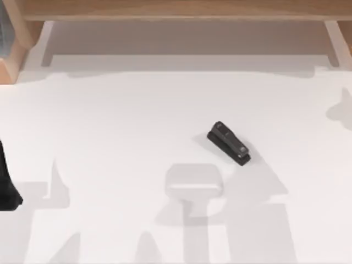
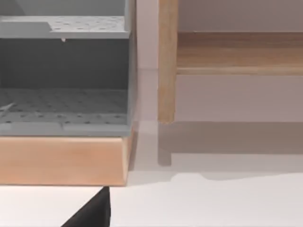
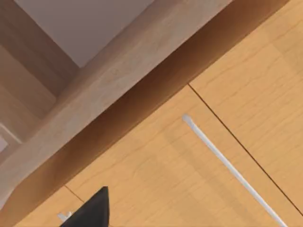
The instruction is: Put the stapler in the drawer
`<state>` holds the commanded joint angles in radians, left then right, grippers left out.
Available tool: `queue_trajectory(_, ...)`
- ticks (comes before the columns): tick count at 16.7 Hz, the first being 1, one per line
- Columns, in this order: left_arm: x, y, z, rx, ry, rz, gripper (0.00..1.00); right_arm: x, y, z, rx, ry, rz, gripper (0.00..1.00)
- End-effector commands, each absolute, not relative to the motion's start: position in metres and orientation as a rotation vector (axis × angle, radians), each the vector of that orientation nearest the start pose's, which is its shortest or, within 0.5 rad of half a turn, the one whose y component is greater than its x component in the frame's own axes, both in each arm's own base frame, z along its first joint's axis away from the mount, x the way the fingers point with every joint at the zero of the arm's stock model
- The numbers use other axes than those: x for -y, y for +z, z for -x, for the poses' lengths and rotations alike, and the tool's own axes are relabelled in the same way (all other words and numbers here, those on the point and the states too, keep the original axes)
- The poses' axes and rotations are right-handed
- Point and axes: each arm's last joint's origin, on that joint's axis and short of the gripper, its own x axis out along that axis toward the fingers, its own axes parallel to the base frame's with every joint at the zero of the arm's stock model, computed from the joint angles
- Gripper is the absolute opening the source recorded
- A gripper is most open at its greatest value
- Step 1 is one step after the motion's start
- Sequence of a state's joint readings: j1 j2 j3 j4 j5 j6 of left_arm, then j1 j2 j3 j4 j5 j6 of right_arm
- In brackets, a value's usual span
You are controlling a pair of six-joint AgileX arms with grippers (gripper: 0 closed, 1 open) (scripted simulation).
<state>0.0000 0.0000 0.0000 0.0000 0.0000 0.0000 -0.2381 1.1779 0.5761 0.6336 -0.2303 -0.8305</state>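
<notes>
One small black stapler [image 1: 229,143] lies alone on the white table [image 1: 110,143], a little right of centre in the top view, set on a diagonal with its rounded end toward the far left and its other end toward the near right, nothing touching it. A wooden shelf unit [image 1: 176,11] runs along the table's far edge. At the table's left edge a dark part of the left arm [image 1: 6,184] juts into the top view, well apart from the stapler. Seen from the left wrist, a grey perforated compartment [image 2: 64,101] sits on a pale wooden base [image 2: 61,161], beside an upright wooden post [image 2: 166,61], with a black finger [image 2: 92,213] at the lower edge of the picture; whether that gripper is open or closed cannot be told. From the right wrist, a wooden drawer front [image 3: 189,170] with a slim white bar handle [image 3: 227,165] lies close before the camera, and a black finger [image 3: 92,208] shows at the lower edge; the state of that gripper cannot be told either.
</notes>
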Motion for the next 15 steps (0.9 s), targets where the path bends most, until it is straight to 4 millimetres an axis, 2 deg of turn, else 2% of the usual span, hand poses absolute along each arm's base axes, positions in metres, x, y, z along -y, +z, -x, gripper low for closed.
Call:
queue_trajectory(3, 0.001, 0.160, -0.106, 0.000, 0.000, 0.000, 1.00, 0.088, 0.237, -0.311, 0.015, -0.021, 1.067, 1.00)
queue_trajectory(7, 0.001, 0.160, -0.106, 0.000, 0.000, 0.000, 1.00, 0.135, 0.179, -0.368, -0.004, -0.020, 1.313, 1.00)
queue_trajectory(11, 0.001, 0.160, -0.106, 0.000, 0.000, 0.000, 1.00, 0.167, 0.119, -0.396, -0.011, -0.011, 1.489, 1.00)
queue_trajectory(13, 0.001, 0.160, -0.106, 0.000, 0.000, 0.000, 1.00, 0.176, 0.099, -0.401, -0.010, -0.009, 1.543, 1.00)
queue_trajectory(15, 0.001, 0.160, -0.106, 0.000, 0.000, 0.000, 1.00, 0.180, 0.090, -0.403, -0.008, -0.008, 1.568, 1.00)
